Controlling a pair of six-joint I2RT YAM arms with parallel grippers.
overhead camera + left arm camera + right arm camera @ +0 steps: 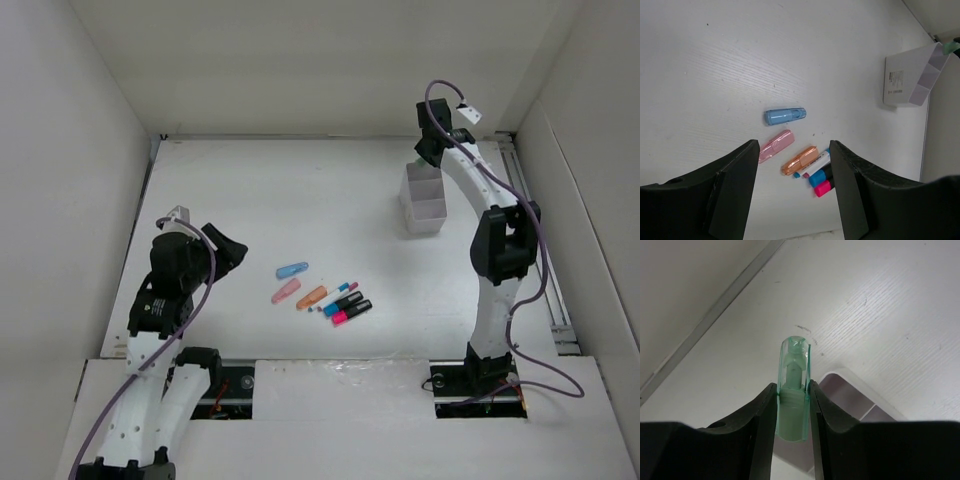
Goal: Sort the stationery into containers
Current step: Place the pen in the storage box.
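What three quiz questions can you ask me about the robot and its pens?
1. True or false: the right jaws hold a green piece.
2. The left jaws are: A open and empty; B shut on a marker; C gripping a box.
3. How many loose items lie on the table?
Key: 1 true; 2 A; 3 seven.
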